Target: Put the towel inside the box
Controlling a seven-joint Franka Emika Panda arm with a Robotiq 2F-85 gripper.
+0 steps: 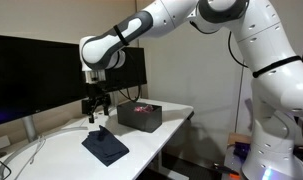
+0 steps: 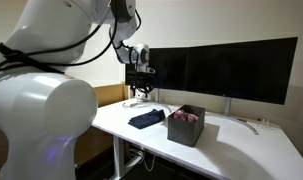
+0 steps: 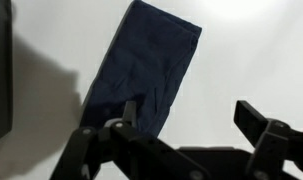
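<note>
Claw (image 1: 95,116) hung wide, empty, above towel (image 1: 105,147) on worktop (image 1: 146,142); box (image 1: 140,117) to right, contents indistinct.

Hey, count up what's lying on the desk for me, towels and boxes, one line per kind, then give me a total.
Towels: 1, the dark blue towel lying flat on the white desk.
Boxes: 1, the dark box standing beside it.
Total: 2
</note>
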